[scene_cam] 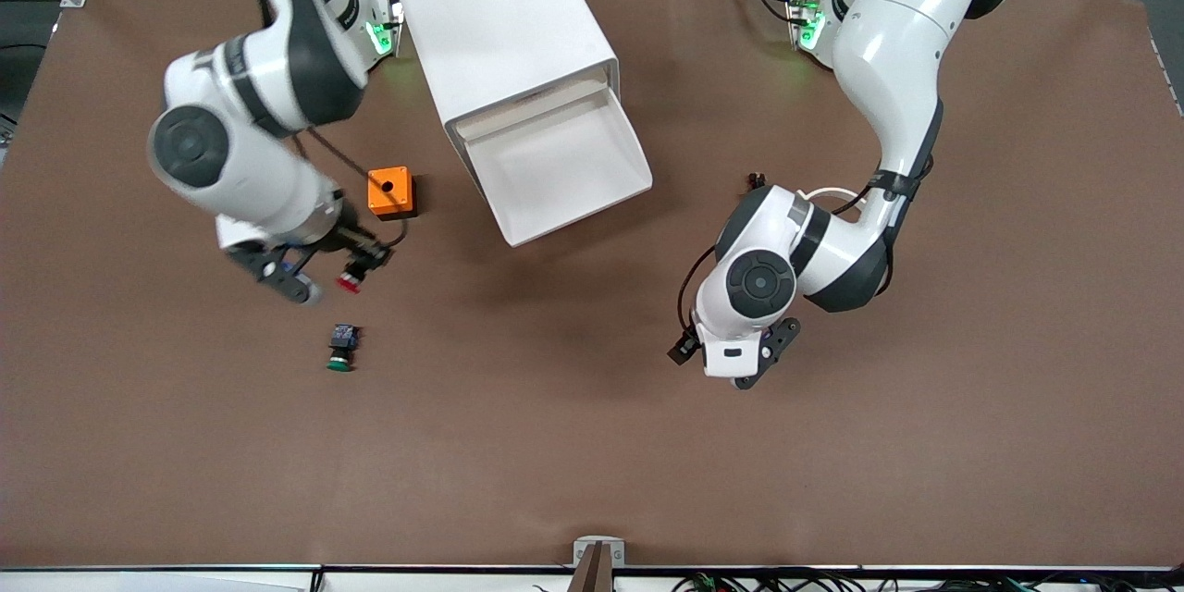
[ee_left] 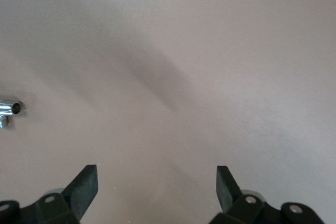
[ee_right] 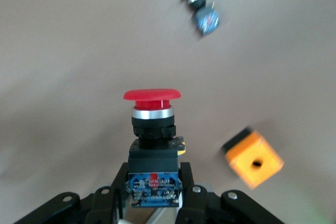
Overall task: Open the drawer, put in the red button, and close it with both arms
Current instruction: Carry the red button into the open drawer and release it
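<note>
The white cabinet [scene_cam: 504, 18] stands at the back middle with its drawer [scene_cam: 564, 171] pulled out and empty. My right gripper [scene_cam: 356, 264] is shut on the red button [scene_cam: 351, 281] and holds it above the table, between the orange box and the green button. In the right wrist view the red button [ee_right: 152, 124] stands between the fingers [ee_right: 197, 195], which clamp its blue rear block. My left gripper [scene_cam: 735, 370] is open and empty over bare table toward the left arm's end; its fingertips [ee_left: 86, 184] stand wide apart.
An orange box [scene_cam: 390, 192] with a hole sits beside the drawer toward the right arm's end; it also shows in the right wrist view [ee_right: 253, 158]. A green-capped button [scene_cam: 342, 349] lies nearer the front camera. A small black part [scene_cam: 757, 178] lies near the left arm.
</note>
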{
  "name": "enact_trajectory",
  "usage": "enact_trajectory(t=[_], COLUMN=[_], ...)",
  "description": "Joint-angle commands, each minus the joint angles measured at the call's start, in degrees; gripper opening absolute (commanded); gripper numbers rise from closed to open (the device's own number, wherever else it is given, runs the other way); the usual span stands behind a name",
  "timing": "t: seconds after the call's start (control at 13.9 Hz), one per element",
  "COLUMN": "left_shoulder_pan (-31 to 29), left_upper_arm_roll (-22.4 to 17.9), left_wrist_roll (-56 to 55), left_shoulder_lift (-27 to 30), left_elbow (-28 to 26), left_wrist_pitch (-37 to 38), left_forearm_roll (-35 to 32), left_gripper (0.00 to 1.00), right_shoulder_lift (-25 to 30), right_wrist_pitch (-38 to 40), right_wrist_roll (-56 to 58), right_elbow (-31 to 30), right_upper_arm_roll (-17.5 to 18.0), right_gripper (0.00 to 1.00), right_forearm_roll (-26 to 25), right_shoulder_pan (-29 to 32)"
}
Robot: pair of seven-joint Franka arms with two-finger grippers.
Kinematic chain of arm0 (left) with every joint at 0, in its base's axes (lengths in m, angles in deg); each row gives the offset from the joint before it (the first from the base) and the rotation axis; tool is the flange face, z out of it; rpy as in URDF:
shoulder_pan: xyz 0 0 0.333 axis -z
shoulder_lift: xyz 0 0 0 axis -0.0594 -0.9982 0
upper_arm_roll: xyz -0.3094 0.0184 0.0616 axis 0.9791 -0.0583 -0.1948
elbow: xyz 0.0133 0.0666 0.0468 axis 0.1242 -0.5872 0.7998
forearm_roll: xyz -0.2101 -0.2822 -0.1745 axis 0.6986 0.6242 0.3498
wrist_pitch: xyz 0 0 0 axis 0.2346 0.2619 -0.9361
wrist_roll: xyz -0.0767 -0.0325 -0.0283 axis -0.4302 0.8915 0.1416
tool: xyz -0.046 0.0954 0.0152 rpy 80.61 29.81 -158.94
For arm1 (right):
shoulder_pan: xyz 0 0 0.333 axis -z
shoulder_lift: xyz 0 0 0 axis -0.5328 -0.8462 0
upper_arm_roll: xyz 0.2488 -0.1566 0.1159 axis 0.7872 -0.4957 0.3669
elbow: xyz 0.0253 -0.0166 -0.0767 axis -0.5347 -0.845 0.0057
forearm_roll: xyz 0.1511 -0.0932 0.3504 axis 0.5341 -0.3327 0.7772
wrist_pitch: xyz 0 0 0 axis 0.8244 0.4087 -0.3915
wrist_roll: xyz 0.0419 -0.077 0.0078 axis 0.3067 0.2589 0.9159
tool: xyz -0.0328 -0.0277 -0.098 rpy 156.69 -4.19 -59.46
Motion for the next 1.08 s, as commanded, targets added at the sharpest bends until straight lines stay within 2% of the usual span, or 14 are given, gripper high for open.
enact_trajectory(t=[0.0,0.29,0.5,1.0], left_shoulder_pan=[0.7,3.3,4.4,3.6], left_upper_arm_roll=[-0.3,-0.2,1.9,7.5], left_wrist_roll=[0.9,0.1,-0.2,0.4], left_shoulder_lift=[2.6,2.8,2.9,3.9], left_elbow=[-1.1,-1.2,-1.2,-2.6], left_wrist_pitch=[-0.6,-1.0,-1.1,-1.1], left_forearm_roll=[-1.8,-6.0,-7.4,-7.3], left_gripper=[0.99,0.99,0.99,0.99], right_shoulder_lift=[0.9,0.4,-2.1,-8.5], right_wrist_pitch=[-2.0,-8.5,-12.6,-19.3], right_wrist_roll=[-13.1,-26.5,-35.8,-46.1], right_elbow=[-1.6,-3.7,-3.7,-3.7], right_upper_arm_roll=[-0.8,-0.8,-0.8,-1.0], right_gripper=[0.01,0.01,0.01,0.01], right_forearm_roll=[0.9,0.9,0.9,0.0], right_shoulder_pan=[-8.1,-15.7,-20.7,-26.8])
